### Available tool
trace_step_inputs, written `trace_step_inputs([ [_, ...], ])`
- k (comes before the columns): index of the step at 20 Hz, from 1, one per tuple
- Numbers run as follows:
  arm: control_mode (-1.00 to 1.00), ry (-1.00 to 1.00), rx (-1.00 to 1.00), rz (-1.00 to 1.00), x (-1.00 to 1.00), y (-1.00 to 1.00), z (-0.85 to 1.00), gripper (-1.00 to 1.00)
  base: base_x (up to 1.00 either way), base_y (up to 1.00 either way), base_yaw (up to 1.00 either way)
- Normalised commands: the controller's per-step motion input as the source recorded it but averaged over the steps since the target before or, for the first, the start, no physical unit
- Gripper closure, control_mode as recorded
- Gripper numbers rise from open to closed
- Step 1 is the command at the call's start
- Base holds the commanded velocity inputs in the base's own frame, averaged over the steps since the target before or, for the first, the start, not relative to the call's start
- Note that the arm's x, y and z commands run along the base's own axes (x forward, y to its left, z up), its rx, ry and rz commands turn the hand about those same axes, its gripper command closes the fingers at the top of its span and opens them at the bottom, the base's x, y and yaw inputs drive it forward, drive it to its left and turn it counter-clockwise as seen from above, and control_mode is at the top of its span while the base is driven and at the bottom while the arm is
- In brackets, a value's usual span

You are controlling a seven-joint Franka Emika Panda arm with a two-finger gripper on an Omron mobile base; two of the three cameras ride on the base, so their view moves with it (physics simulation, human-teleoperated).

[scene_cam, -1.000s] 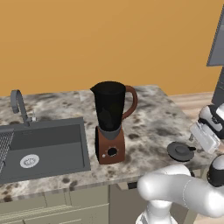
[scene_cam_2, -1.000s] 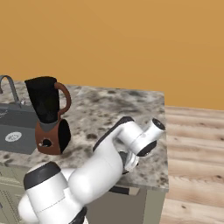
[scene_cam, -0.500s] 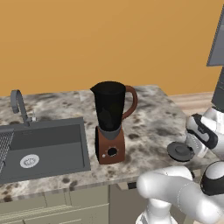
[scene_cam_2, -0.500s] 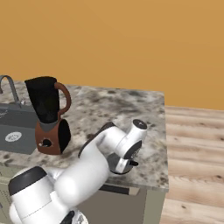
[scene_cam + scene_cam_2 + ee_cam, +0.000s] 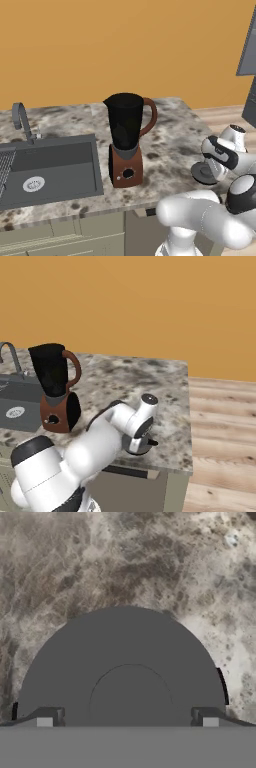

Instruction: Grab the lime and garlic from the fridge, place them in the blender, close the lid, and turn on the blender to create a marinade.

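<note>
The blender [image 5: 127,142] stood on the counter [image 5: 170,135], just right of the sink [image 5: 47,167], and its jar top had no cover. The lid [image 5: 122,669] lay flat on the counter, well to the right of the blender, near the edge. The gripper [image 5: 127,718] hung right over the lid, jaws wide apart, holding nothing. To do this well, it should go straight down, center on the small knob, then squeeze gently. No words or labels could be read.
</note>
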Motion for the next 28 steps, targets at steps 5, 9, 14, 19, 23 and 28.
trace_step_inputs([
  [5,-1.0,0.0,0.0,0.15,0.31,0.0,-0.11,-1.0,0.0,0.0,0.0],
  [9,-1.0,-0.01,0.0,0.12,0.06,0.0,-0.4,-1.0,0.0,0.0,0.0],
  [14,-1.0,-0.14,-0.08,0.02,-0.14,0.01,-0.59,-1.0,0.0,0.0,0.0],
  [19,-1.0,-0.16,-0.12,0.0,-0.19,0.1,-0.56,-1.0,0.0,0.0,0.0],
  [23,-1.0,-0.18,-0.14,0.0,-0.34,0.19,-0.68,-1.0,0.0,0.0,0.0],
  [28,-1.0,-0.02,-0.07,0.0,-0.08,0.35,-0.76,-1.0,0.0,0.0,0.0],
])
